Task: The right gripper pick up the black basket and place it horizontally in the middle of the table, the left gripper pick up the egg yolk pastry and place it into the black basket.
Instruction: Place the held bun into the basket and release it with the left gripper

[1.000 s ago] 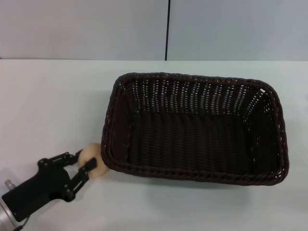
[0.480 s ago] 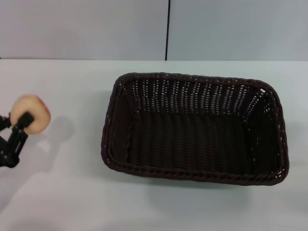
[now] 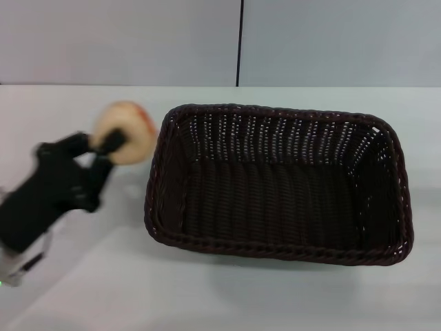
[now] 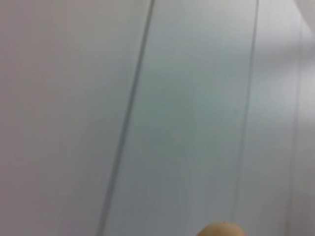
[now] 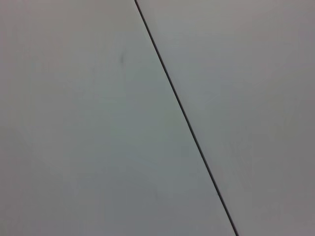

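Observation:
The black basket (image 3: 275, 183) lies lengthwise across the middle of the white table (image 3: 83, 289), and nothing lies inside it. My left gripper (image 3: 114, 141) is shut on the egg yolk pastry (image 3: 131, 129), a pale tan bun with a red-orange patch, and holds it in the air just left of the basket's left rim. A sliver of the pastry (image 4: 220, 229) shows in the left wrist view. My right gripper is out of view; the right wrist view shows only a wall panel.
A grey panelled wall (image 3: 138, 41) with a dark vertical seam (image 3: 240, 41) stands behind the table. Bare white tabletop lies left of and in front of the basket.
My left gripper has lifted the pastry off the table by the basket's front left corner, swung out left, then moved up and right to the basket's left rim.

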Controlling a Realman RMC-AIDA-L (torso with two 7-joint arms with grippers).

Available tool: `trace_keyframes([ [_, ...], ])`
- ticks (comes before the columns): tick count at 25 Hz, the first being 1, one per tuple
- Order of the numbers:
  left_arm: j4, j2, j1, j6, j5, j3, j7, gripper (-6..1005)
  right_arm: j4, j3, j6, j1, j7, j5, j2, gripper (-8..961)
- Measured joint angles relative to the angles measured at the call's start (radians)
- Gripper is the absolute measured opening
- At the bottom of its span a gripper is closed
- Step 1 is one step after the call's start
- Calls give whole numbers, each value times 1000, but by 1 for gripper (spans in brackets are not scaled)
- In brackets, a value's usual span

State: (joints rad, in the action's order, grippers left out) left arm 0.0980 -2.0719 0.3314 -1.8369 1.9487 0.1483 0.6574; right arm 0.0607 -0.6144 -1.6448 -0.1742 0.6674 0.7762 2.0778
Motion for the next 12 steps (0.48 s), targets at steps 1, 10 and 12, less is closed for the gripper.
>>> trace_keyframes([
  [1, 0, 0, 0, 0, 0, 0, 0, 129, 0, 1, 2, 1, 0, 0, 0, 636],
  [10, -118, -1, 89, 73, 1, 122, -93, 160, -1, 2, 71, -17, 0, 0, 0, 636],
  [12, -152, -1, 103, 96, 1, 142, -141, 167, 0, 3, 81, -22, 0, -1, 0, 636],
])
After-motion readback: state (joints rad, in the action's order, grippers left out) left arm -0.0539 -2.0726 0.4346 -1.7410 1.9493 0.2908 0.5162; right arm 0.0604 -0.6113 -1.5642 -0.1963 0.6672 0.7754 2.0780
